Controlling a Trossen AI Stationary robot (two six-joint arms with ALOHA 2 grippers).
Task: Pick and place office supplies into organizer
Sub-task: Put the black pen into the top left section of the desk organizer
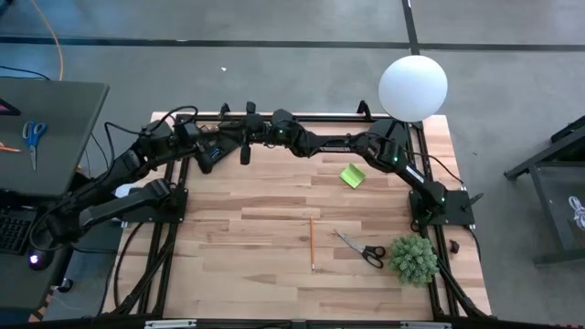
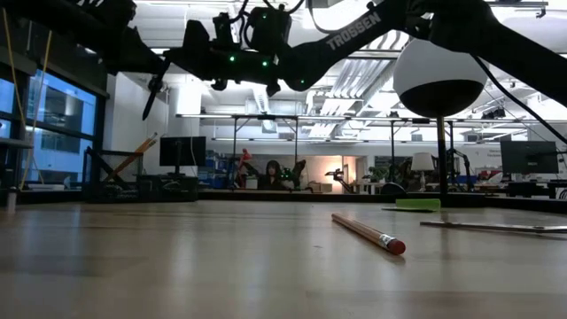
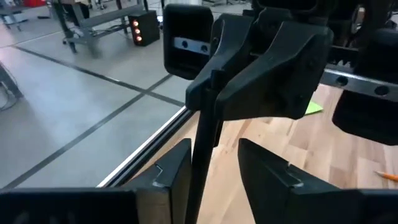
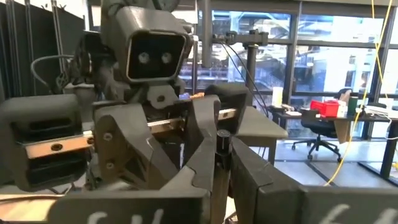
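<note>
High over the table's far edge my two grippers meet tip to tip. My right gripper (image 4: 222,163) is shut on a black pen (image 3: 200,143), which hangs slanting below the grippers (image 1: 245,152). My left gripper (image 3: 214,152) is open, with one finger on either side of the pen's shaft. On the table lie an orange pencil (image 1: 312,242), black-handled scissors (image 1: 359,249) and a lime-green sticky-note pad (image 1: 352,175). The organizer is at the table's far left. My right gripper pinches the pen near its upper end (image 4: 222,144) between its two fingers, and a short stub stands above them. The fingers come about level from the table's right side and lie across the pen. The pen hangs tilted, clear of the table. My left gripper: whether either finger (image 3: 177,171) touches the shaft cannot be told.
A white globe lamp (image 1: 413,87) stands at the far right corner and a small green plant (image 1: 413,259) at the near right. A side desk with blue-handled scissors (image 1: 34,137) is to the left. Bare wood (image 1: 238,238) spans the middle and near left.
</note>
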